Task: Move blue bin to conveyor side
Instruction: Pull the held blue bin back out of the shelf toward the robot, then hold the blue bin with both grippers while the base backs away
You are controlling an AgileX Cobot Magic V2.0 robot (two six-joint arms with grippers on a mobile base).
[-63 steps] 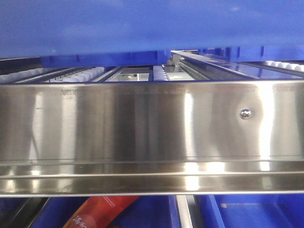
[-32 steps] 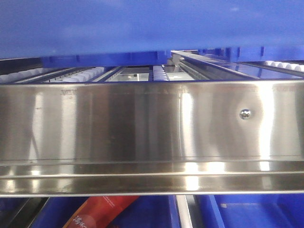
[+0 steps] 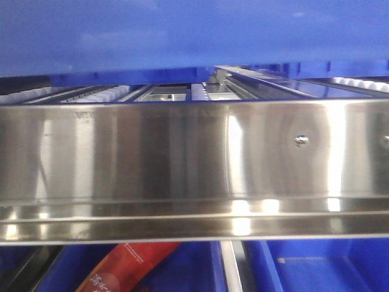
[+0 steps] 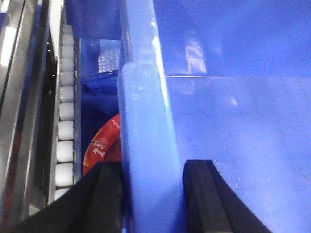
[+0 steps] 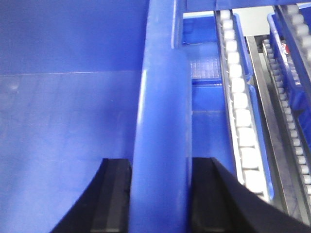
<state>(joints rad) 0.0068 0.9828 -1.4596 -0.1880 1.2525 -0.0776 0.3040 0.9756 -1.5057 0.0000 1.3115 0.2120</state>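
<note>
The steel rail [image 3: 182,158] has shifted slightly left in the front view. The rim of the blue bin [image 4: 146,145] sits pinched between the left fingers [image 4: 204,194]; the right fingers [image 5: 114,194] pinch it likewise.

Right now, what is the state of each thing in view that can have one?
blue bin, gripped at two opposite rims, nothing visible inside.
left gripper, shut on the blue bin's rim.
right gripper, shut on the blue bin's rim.
red packet, lying in a lower crate under the steel rail.

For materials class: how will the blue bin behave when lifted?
Probably stiff: the bin shows a thick rim, unbent in the left pincer and right pincer. Possibly slippery: glossy walls. Likely light: visible inside is bare.
</note>
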